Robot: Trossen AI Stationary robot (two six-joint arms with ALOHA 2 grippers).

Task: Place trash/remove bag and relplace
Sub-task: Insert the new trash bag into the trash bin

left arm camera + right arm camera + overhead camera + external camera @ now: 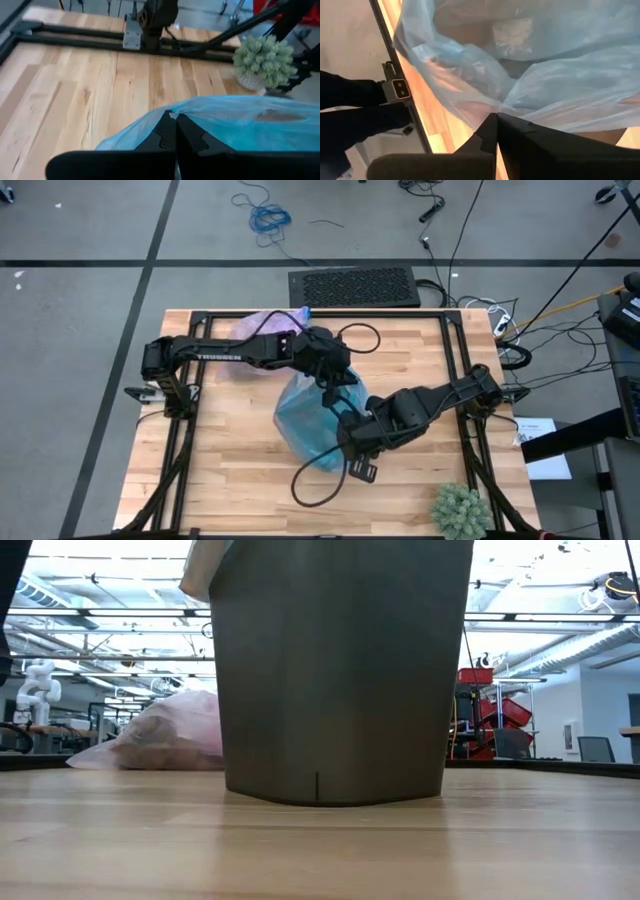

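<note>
Pinching the light blue bag [312,418] on the bin [335,670] from two sides.
Left gripper [174,120] and right gripper [496,118] both clamping shut on its rim; lavender-pink bag [165,735] lying beside the bin.

Light wood table [220,460], grey bin [335,670], lavender-pink bag [262,326], green spiky plant [462,510]

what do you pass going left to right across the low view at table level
White humanoid figure in the room behind → lavender-pink bag lying on the table → grey bin → red rack in the background.
</note>
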